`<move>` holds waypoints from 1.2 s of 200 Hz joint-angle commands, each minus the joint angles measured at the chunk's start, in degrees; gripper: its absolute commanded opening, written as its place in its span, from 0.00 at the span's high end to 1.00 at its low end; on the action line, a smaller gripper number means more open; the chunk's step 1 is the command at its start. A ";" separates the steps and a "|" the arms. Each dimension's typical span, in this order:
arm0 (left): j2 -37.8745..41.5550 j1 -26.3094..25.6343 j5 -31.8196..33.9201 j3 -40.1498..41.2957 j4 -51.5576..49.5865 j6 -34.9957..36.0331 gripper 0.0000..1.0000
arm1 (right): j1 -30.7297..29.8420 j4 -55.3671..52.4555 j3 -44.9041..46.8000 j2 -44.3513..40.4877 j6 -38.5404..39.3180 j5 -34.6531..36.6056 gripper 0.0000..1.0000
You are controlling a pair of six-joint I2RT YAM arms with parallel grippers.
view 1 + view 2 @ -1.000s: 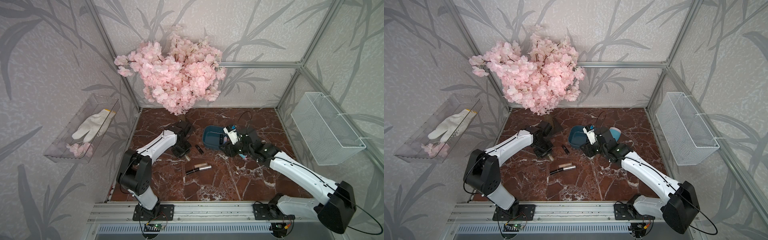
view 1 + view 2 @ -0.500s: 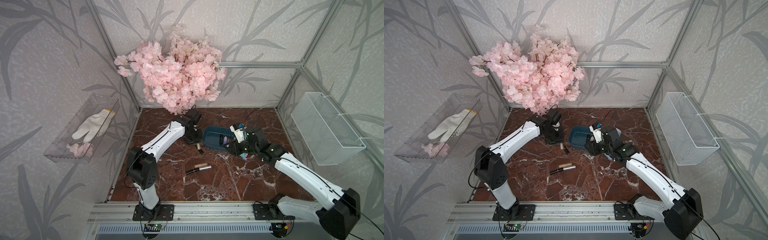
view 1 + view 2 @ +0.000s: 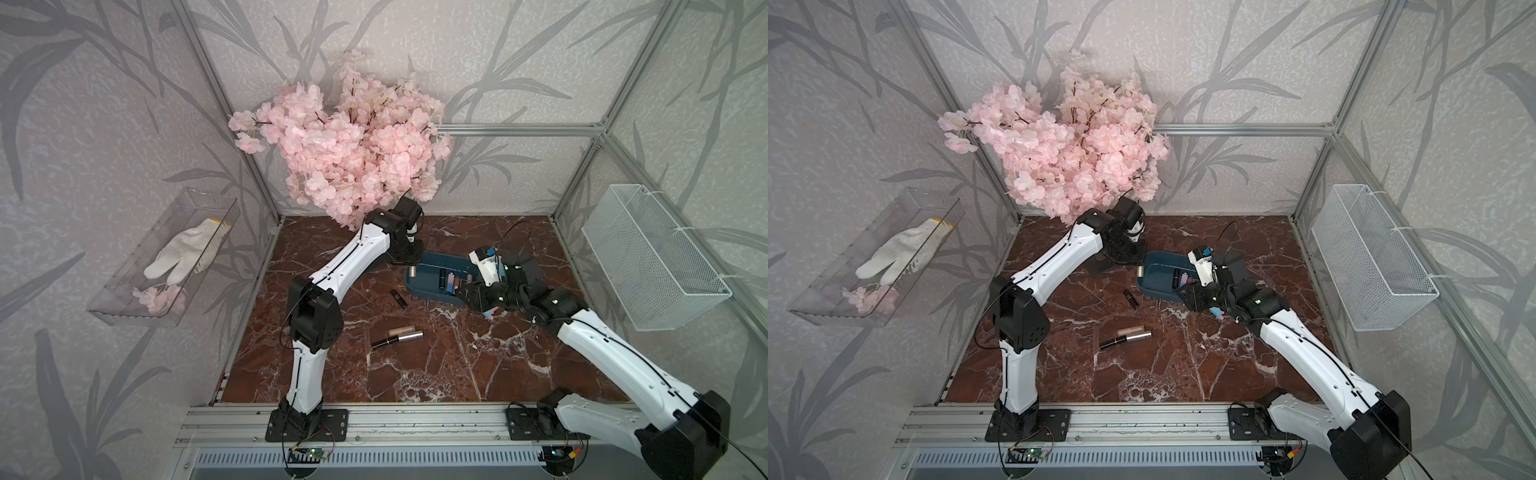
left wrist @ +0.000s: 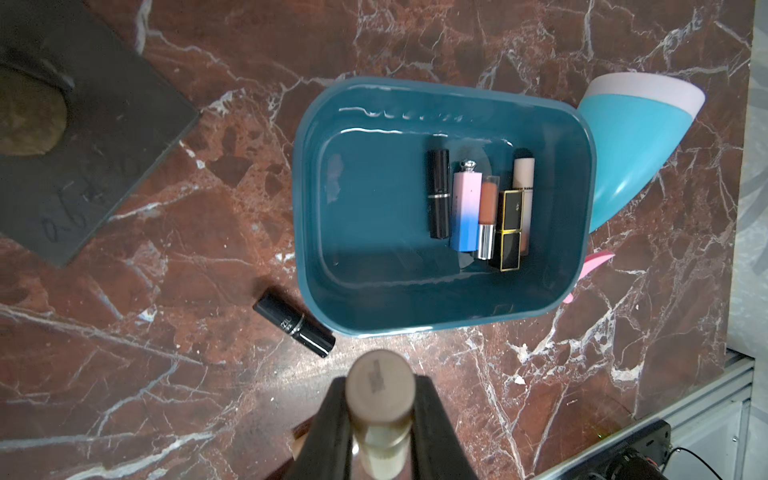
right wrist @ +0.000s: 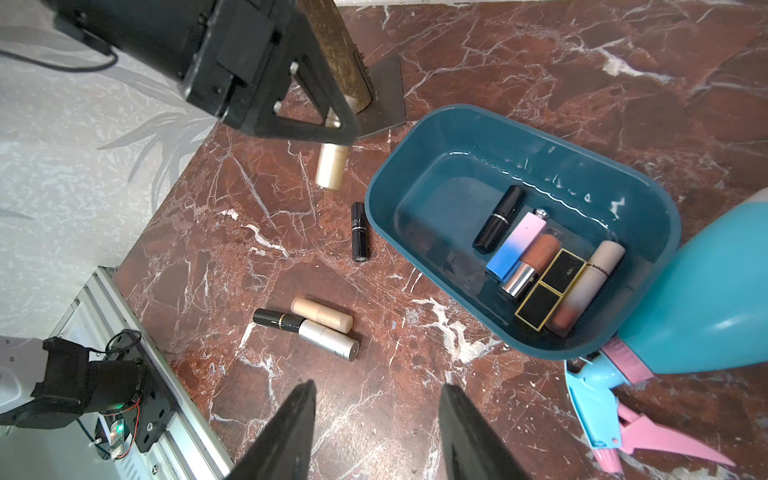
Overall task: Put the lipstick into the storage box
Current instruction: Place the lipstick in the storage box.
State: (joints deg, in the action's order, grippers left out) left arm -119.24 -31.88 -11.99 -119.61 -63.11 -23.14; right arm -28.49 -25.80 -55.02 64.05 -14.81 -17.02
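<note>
The teal storage box (image 3: 424,275) (image 3: 1156,283) (image 4: 365,208) (image 5: 436,178) lies mid-table with several lipsticks (image 4: 478,203) along one end. My left gripper (image 3: 409,261) (image 4: 380,382) is shut on a beige-gold lipstick (image 3: 412,271) (image 3: 1140,271) (image 4: 380,388) (image 5: 330,166), held upright just outside the box's left end, above the table. My right gripper (image 5: 376,388) (image 3: 465,291) hovers open and empty at the box's near right corner. A black lipstick (image 3: 398,298) (image 5: 359,231) lies beside the box. A beige one (image 5: 322,314) and a silver-and-black one (image 5: 307,332) lie together nearer the front.
A blue spray bottle (image 5: 706,299) (image 4: 631,141) lies against the box's right end. The pink blossom tree (image 3: 353,145) stands on a dark base plate (image 4: 83,124) behind my left arm. A white mesh basket (image 3: 648,257) and a clear tray (image 3: 166,257) hang on the side walls.
My left arm has lifted the beige-gold lipstick from the left of the table and carried it right to the box's left end. The right gripper has drifted right along the box.
</note>
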 commanded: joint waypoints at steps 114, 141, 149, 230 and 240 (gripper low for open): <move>-14.13 -4.16 -1.02 -14.23 -3.82 3.80 0.84 | 3.79 -2.56 -1.93 3.07 1.90 0.52 0.48; -15.95 -5.18 -0.89 -15.19 -3.43 3.78 0.84 | 3.79 -2.93 -2.32 3.45 1.63 0.32 0.48; -16.34 -5.42 -0.77 -15.30 -3.21 3.80 0.84 | 3.82 -3.12 -2.43 3.47 1.62 0.32 0.48; -20.45 -6.84 1.78 -16.67 -1.01 2.59 0.84 | 3.80 -4.22 -1.28 1.48 0.98 -0.56 0.48; -20.81 -6.94 2.13 -16.63 -0.72 2.50 0.84 | 3.80 -4.39 -1.01 1.17 0.96 -0.56 0.48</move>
State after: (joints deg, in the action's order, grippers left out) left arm -138.65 -38.52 -11.60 -134.26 -64.62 -20.36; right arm -24.88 -28.86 -55.57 66.94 -13.65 -17.04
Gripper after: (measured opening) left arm 0.221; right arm 0.522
